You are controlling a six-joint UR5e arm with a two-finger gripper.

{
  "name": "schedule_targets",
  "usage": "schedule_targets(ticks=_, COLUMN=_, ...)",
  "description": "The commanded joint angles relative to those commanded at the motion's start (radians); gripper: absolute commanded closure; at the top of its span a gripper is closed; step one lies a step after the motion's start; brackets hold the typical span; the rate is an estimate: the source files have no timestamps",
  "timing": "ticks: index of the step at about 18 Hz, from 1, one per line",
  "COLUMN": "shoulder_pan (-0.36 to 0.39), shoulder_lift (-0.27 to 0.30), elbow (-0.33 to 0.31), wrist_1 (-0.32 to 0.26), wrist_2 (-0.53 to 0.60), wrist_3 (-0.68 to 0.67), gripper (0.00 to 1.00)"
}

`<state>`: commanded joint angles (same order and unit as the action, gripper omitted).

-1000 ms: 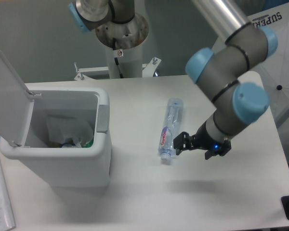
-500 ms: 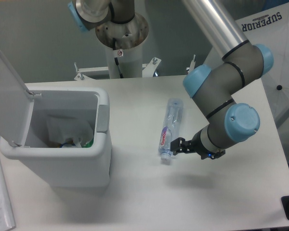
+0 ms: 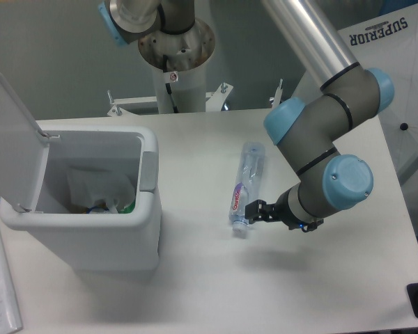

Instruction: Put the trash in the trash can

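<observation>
One bottle (image 3: 244, 190) flat on the desk (image 3: 195, 278), long axis running away from camera, cap end just left of the spread tool (image 3: 253, 211), trash can (image 3: 83, 229) open further left.

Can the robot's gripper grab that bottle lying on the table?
Probably yes. The gripper sits right beside the bottle near its lower end, with nothing between them on the table.
</observation>
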<state>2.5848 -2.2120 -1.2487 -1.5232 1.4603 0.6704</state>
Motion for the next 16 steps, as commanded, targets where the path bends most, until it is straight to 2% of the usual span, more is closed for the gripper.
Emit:
schedule_targets(ticks=9, shoulder_pan=-0.055, shoulder_lift=-0.040, elbow=0.000, wrist_1=0.003, wrist_2=0.026, wrist_3=-0.078, gripper=0.00)
schedule_targets(ticks=16, shoulder_pan=-0.117, shoulder_lift=-0.072, elbow=-0.011, wrist_1=0.005, wrist_2=0.107, wrist_3=-0.101, gripper=0.00)
